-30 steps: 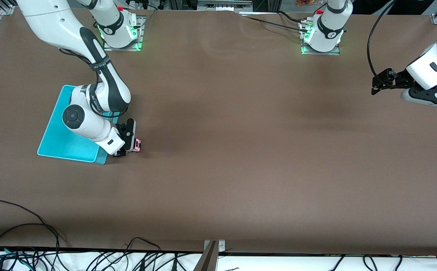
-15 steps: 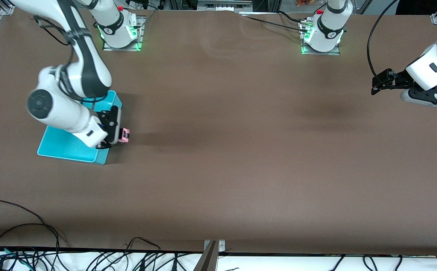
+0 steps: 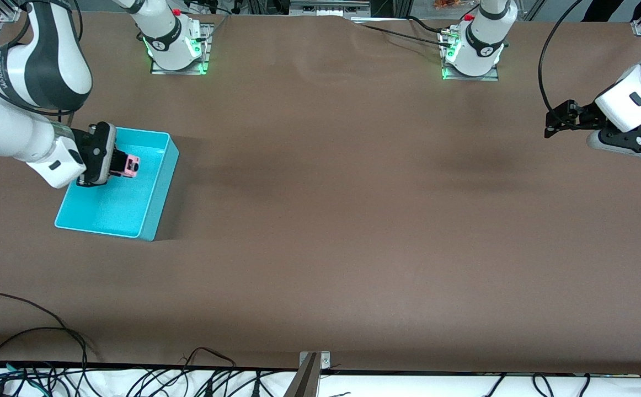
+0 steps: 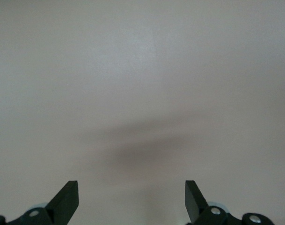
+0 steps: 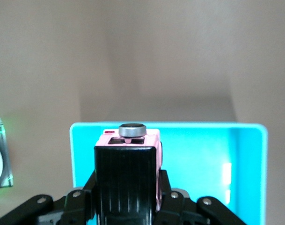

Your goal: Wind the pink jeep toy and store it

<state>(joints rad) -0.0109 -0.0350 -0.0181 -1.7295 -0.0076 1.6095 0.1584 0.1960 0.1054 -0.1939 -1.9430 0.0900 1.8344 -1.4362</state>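
Observation:
The pink jeep toy (image 3: pixel 132 165) hangs in the air over the turquoise bin (image 3: pixel 159 184), at the bin's part farther from the front camera. My right gripper (image 3: pixel 123 165) is shut on it and reaches in from the right arm's end of the table. In the right wrist view the pink jeep toy (image 5: pixel 128 139) fills the middle between the fingers of my right gripper (image 5: pixel 128 187), black roof toward the camera, with the bin (image 5: pixel 203 159) below. My left gripper (image 3: pixel 551 123) waits open above bare table at the left arm's end; in its own view my left gripper (image 4: pixel 131 199) holds nothing.
The two arm bases (image 3: pixel 174 44) (image 3: pixel 472 47) stand at the edge of the table farthest from the front camera. Loose black cables (image 3: pixel 39 336) lie along the nearest edge, with a metal bracket (image 3: pixel 312 364) at its middle.
My right arm has lifted the jeep from the table beside the bin's near corner and carried it over the bin. The left arm has not moved.

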